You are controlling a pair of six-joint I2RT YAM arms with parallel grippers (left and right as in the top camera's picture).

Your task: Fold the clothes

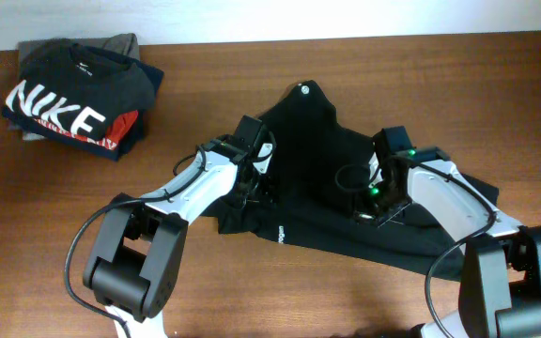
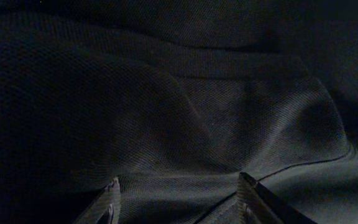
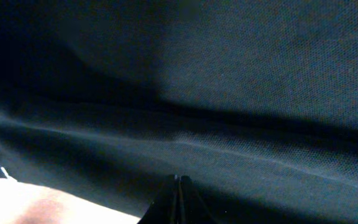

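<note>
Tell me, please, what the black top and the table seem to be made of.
The black top looks like a soft knitted fabric with a matte finish: the left wrist view shows a fine dotted texture, and it lies in loose folds. The exact fibre cannot be told. The table looks like wood or a wood-pattern laminate: brown, with grain streaks and a smooth surface.

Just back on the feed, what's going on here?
Both arms are down over the black top, which lies rumpled and unfolded on the table. The left gripper is open above the fabric; the right gripper is shut, though whether it pinches cloth is unclear. A pile of folded garments sits apart, upper left in the overhead view.
</note>
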